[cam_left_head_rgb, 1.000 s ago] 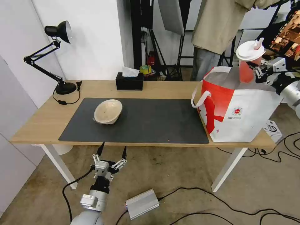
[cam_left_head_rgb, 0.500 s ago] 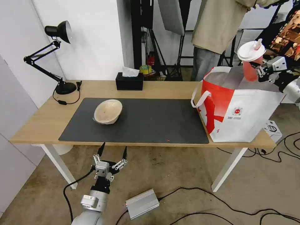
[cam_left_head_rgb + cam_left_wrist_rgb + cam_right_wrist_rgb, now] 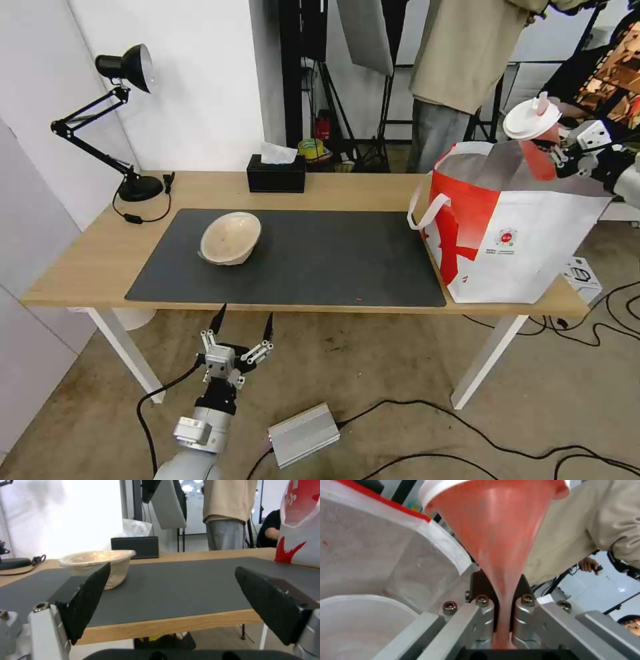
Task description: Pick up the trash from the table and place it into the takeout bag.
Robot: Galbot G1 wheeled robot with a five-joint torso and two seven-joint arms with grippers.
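Note:
My right gripper [image 3: 552, 155] is shut on the red drink cup [image 3: 537, 139], squeezing its lower part flat [image 3: 503, 562]. The cup tilts left, its white lid and straw above the open mouth of the white and red takeout bag [image 3: 510, 230] at the table's right end. Inside the bag lies a white round bowl [image 3: 356, 627] against the silver lining. A beige pulp bowl [image 3: 230, 238] rests tilted on the dark grey mat [image 3: 320, 260], left of centre. My left gripper [image 3: 241, 327] hangs open below the table's front edge, facing the beige bowl [image 3: 100, 563].
A black tissue box [image 3: 276, 175] stands at the table's back edge and a black desk lamp [image 3: 123, 120] at the back left. A person stands behind the bag. Cables and a silver box [image 3: 303, 435] lie on the floor under the table.
My right gripper has tipped the red cup further left and carried it slightly right over the bag's opening. The left arm has hardly moved.

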